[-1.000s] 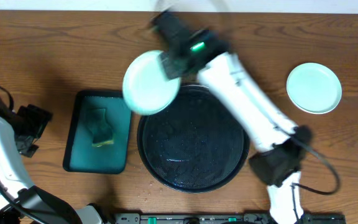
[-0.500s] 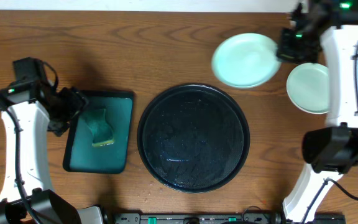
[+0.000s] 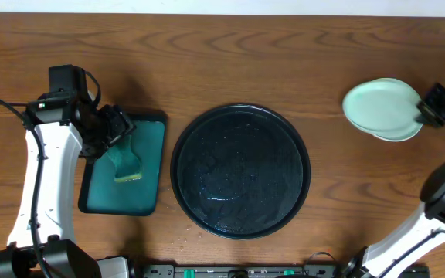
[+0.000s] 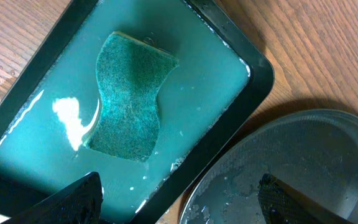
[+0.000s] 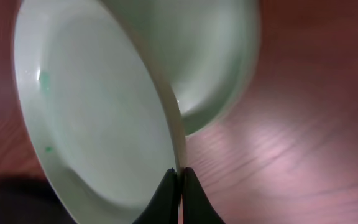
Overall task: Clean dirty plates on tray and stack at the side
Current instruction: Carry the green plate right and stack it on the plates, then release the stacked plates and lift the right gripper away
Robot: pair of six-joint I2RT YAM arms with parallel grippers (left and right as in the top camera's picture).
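Note:
My right gripper (image 3: 427,110) (image 5: 180,177) is shut on the rim of a pale mint plate (image 3: 378,106) (image 5: 98,118). It holds that plate tilted just over a second mint plate (image 3: 399,133) (image 5: 210,56) lying on the table at the far right. The large round black tray (image 3: 240,171) (image 4: 291,174) sits wet in the middle with no plate on it. My left gripper (image 3: 113,130) (image 4: 179,199) is open above the teal tray.
A rectangular dark-teal tray (image 3: 149,193) (image 4: 241,81) holding water and a green sponge (image 3: 125,158) (image 4: 129,102) lies left of the black tray. Bare wooden table (image 3: 230,62) runs across the back.
My right arm has carried the mint plate from above the black tray's back-left rim across to the far right, over the other plate. My left arm has moved in over the teal tray.

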